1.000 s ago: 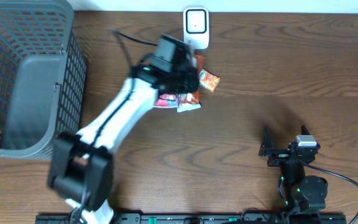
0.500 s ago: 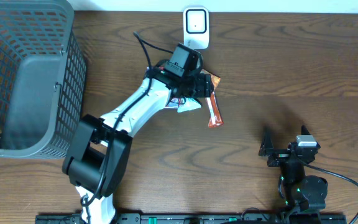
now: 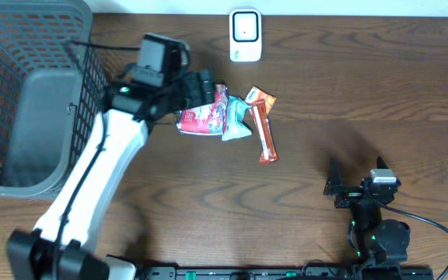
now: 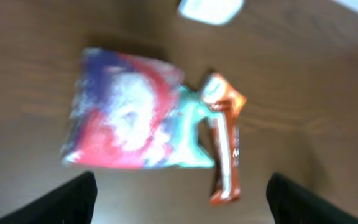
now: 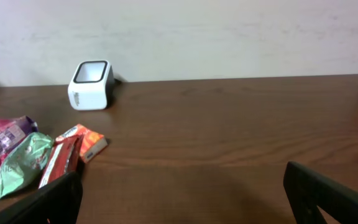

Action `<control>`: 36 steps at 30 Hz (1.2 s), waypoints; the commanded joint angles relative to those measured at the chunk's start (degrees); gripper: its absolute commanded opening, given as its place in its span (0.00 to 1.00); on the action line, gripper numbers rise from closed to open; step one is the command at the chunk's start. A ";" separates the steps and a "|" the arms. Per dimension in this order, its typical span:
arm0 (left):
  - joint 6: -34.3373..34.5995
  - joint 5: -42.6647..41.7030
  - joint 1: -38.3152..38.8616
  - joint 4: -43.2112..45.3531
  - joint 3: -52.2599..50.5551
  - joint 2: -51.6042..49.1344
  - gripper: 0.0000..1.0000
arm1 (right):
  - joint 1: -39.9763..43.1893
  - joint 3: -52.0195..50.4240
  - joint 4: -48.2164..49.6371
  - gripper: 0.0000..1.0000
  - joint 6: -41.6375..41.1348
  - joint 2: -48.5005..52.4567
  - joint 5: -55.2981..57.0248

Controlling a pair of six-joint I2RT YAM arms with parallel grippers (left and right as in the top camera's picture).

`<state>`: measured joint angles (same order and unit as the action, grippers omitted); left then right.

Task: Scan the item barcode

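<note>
Left gripper hangs open and empty above the snack packets near the scanner, having just let go there.

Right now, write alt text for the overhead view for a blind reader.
The open left gripper hovers at the edge of a snack pile on a wooden table: a red bag, a green packet, an orange bar. A white scanner stands beyond them, a grey basket sits far left, and the right gripper rests open at lower right.
</note>
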<state>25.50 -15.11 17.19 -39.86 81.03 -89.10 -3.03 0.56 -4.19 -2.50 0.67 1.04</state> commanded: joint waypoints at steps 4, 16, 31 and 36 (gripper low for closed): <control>-0.13 9.79 -1.81 -9.92 0.52 11.74 0.89 | 0.35 -0.24 -0.04 0.99 0.42 -0.28 -0.09; 8.41 18.99 -1.81 -33.11 0.50 25.70 0.99 | 0.35 -0.24 -0.04 0.99 0.42 -0.28 -0.09; 31.52 34.75 -1.81 -48.00 -0.59 37.38 1.00 | 0.35 -0.24 -0.04 0.99 0.42 -0.28 -0.09; 32.72 35.36 -1.81 -48.85 -0.59 41.31 1.00 | 0.35 -0.24 -0.04 0.99 0.42 -0.28 -0.09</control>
<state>54.83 17.26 15.46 -88.38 80.97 -49.84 -3.03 0.56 -4.19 -2.50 0.69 1.04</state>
